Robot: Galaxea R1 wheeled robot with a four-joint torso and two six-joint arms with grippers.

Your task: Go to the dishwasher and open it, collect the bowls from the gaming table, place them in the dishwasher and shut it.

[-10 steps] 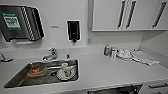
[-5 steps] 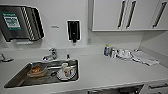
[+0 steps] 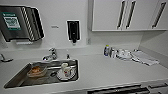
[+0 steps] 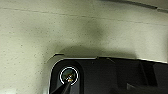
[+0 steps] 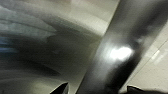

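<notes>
The dishwasher's (image 3: 117,90) top edge shows as a dark strip under the white counter at the bottom of the head view. In the right wrist view its grey steel front (image 5: 37,55) is close and blurred, and a dark shiny bar (image 5: 117,52) runs across it. My right gripper (image 5: 98,89) is open, its two dark tips standing either side of that bar, apart from it. My left gripper (image 4: 63,90) hangs low over a speckled floor (image 4: 50,32). The bowls and the gaming table are out of view.
A steel sink (image 3: 15,80) with a mug, a plate and a tub is set in the counter (image 3: 112,70) at left, with a tap (image 3: 51,55) behind. Bottles, cups and a cloth (image 3: 145,58) sit at the back right. White wall cabinets (image 3: 125,15) hang above.
</notes>
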